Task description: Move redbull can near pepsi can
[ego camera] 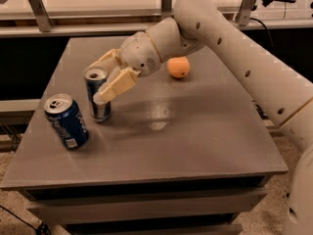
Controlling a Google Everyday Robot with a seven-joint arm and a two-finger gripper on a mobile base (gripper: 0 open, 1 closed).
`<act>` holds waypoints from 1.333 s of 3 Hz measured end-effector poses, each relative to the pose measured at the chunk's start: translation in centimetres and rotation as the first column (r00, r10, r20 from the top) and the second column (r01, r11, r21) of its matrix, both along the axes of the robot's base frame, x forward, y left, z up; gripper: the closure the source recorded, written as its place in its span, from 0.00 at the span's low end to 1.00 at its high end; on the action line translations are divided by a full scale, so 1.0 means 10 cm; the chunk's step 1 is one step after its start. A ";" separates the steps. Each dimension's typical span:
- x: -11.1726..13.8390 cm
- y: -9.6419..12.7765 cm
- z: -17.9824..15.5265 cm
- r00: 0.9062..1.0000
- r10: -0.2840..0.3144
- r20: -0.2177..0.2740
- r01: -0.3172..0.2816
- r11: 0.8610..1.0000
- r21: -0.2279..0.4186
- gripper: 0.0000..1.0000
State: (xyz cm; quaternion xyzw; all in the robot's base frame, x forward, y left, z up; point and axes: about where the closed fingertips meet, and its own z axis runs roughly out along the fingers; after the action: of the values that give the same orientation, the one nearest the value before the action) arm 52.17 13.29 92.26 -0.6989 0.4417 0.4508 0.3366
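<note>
The redbull can (100,109) is slim, silver and blue, and stands upright on the grey table (195,136), left of centre. The pepsi can (66,122) is wider and deep blue. It stands tilted slightly, just to the front left of the redbull can, with a small gap between them. My gripper (95,84) reaches in from the right and is opening around the redbull can near its top. One beige finger (116,84) lies across the can's front right and the other shows behind it.
An orange (178,67) lies on the table behind and to the right of the gripper. My white arm (234,53) crosses the right side above the table. A shelf with metal posts (41,9) runs along behind the table.
</note>
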 end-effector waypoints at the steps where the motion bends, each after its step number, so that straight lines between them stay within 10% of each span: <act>1: -0.05 -0.14 -0.21 0.999 0.007 -0.045 -0.006 1.000 0.006 0.00; 2: -0.13 -0.21 -0.51 0.995 0.019 -0.103 -0.017 1.000 0.019 0.00; 4: -0.10 -0.25 -0.27 0.997 -0.044 -0.061 0.048 0.997 0.054 0.00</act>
State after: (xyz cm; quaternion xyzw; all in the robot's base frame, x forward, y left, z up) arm 51.22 10.77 89.55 -0.6650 0.4548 0.4758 0.3529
